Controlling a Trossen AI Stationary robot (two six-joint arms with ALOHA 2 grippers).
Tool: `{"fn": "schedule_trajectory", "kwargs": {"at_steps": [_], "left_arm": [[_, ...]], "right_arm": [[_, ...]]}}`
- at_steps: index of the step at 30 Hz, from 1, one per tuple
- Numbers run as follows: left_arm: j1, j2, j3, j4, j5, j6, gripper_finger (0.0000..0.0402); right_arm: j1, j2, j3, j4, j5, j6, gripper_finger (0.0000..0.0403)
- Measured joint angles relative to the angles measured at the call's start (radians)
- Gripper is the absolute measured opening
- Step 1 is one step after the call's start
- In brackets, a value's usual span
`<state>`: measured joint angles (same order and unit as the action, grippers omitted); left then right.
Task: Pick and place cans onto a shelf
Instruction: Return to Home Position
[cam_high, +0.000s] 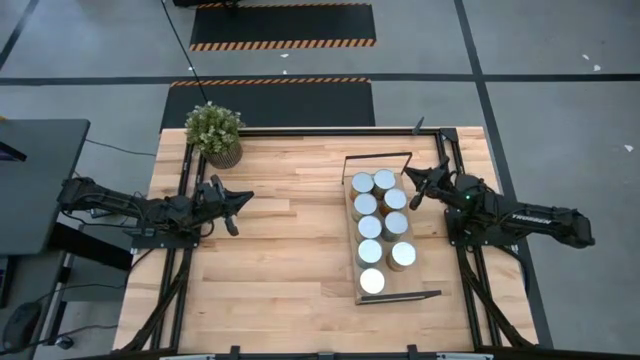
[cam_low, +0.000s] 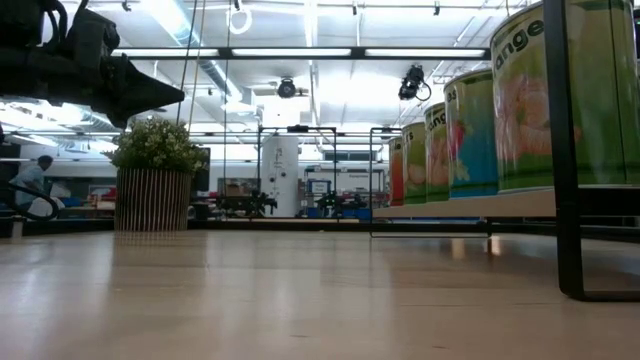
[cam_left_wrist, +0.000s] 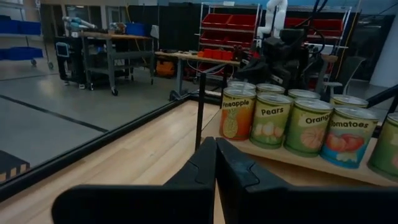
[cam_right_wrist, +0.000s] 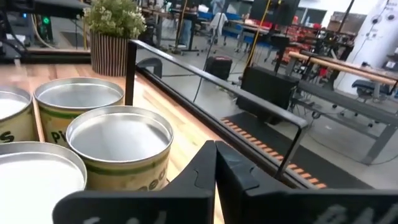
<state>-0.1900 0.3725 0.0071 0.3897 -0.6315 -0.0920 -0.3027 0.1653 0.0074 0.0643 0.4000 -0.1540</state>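
L end effector (cam_high: 240, 200): fingers pressed together; empty; over counter (cam_high: 280, 250) at 9 o'clock | R end effector (cam_high: 418, 186): fingers pressed together; empty; beside shelf (cam_high: 402, 284), its 2 o'clock corner | cans (cam_high: 368, 227): upright, two rows on shelf; counter's 3 o'clock

The scene is brightly and evenly lit by ceiling strip lights (cam_low: 300, 52), seen high above the shelf (cam_low: 470, 205). The tops of the cans (cam_high: 371, 281) on the shelf are washed white by glare. Only faint, soft shadows are cast beside the shelf on the table (cam_high: 280, 250).
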Motion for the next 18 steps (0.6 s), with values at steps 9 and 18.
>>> {"fn": "schedule_trajectory", "kwargs": {"at_steps": [9,18], "left_arm": [[0.001,0.0,0.0,0.0,0.0,0.098,0.0011],[0.001,0.0,0.0,0.001,0.0,0.078,0.0011]], "right_arm": [[0.0,0.005,0.0,0.009,0.0,0.054,0.0015],[0.0,0.005,0.0,0.009,0.0,0.047,0.0015]]}}
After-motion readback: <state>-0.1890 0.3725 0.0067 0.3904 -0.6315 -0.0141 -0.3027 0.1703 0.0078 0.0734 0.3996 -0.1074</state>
